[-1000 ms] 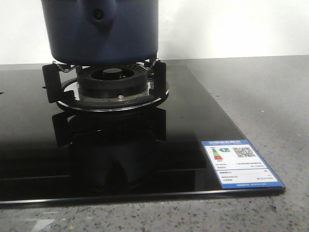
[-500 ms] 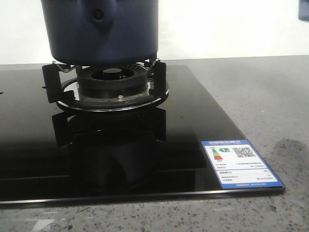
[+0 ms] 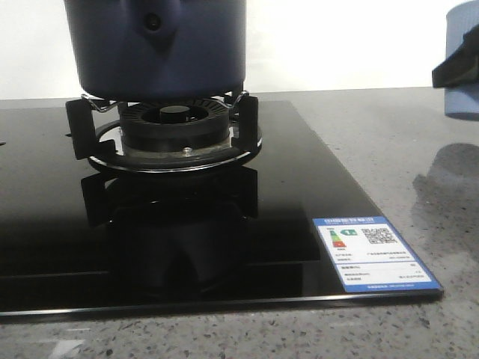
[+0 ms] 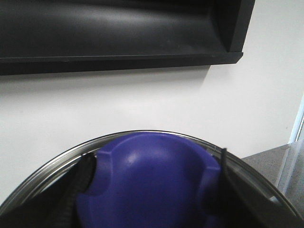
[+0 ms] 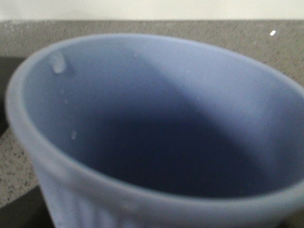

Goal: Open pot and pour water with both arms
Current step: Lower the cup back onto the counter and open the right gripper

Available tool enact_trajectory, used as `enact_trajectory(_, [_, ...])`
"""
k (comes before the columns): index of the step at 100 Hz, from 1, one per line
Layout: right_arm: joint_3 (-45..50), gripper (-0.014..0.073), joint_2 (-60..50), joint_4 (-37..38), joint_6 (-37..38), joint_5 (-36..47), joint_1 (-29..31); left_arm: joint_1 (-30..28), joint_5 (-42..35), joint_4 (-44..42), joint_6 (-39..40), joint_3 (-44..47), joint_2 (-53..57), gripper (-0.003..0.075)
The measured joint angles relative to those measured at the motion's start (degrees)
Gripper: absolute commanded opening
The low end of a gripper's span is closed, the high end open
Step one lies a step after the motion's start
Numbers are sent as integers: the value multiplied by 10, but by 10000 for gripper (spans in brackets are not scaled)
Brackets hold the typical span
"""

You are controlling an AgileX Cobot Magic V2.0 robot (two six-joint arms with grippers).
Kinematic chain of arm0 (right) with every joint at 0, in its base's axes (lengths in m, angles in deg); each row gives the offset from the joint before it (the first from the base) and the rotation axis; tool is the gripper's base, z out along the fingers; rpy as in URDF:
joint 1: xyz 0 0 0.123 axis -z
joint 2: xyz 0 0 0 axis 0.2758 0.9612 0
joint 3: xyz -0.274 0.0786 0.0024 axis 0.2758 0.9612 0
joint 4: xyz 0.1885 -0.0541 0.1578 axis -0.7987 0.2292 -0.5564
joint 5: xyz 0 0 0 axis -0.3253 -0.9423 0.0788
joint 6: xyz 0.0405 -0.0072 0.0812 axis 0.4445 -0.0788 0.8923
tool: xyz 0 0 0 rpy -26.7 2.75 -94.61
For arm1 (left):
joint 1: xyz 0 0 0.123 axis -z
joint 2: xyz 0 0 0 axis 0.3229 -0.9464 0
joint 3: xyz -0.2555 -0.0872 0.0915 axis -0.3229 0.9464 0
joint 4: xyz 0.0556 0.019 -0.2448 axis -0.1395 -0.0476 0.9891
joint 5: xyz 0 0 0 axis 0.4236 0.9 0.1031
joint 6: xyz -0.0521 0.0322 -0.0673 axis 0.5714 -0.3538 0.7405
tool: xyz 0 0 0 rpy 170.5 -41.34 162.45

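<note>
Pincer of the left arm (image 4: 152, 199) shows only as two dark fingers (image 4: 83, 183) flanking a purple-blue knob (image 4: 149, 183) on a steel-rimmed lid (image 4: 57, 164); they sit against it, grasping the knob. Right pincer (image 3: 456, 71) is mostly cut off at the front view's edge: a black finger across a light blue cup (image 3: 464, 97), held above the tabletop (image 3: 397, 149); its grip cannot be confirmed. Pot (image 3: 157, 48) stands on the burner (image 3: 176, 127) of the black stove (image 3: 187, 224), its top out of frame.
</note>
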Motion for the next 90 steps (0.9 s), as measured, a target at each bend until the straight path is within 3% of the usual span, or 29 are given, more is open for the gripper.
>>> enact_trajectory(28, [0,429,18,-5,-56,27,0,0,0,0,0,0,0,358])
enact_trajectory(59, [0,429,19,-82,-211,50,0,0,0,0,0,0,0,358])
enact_trajectory(90, [0,429,19,-109,-233,44,0,0,0,0,0,0,0,358])
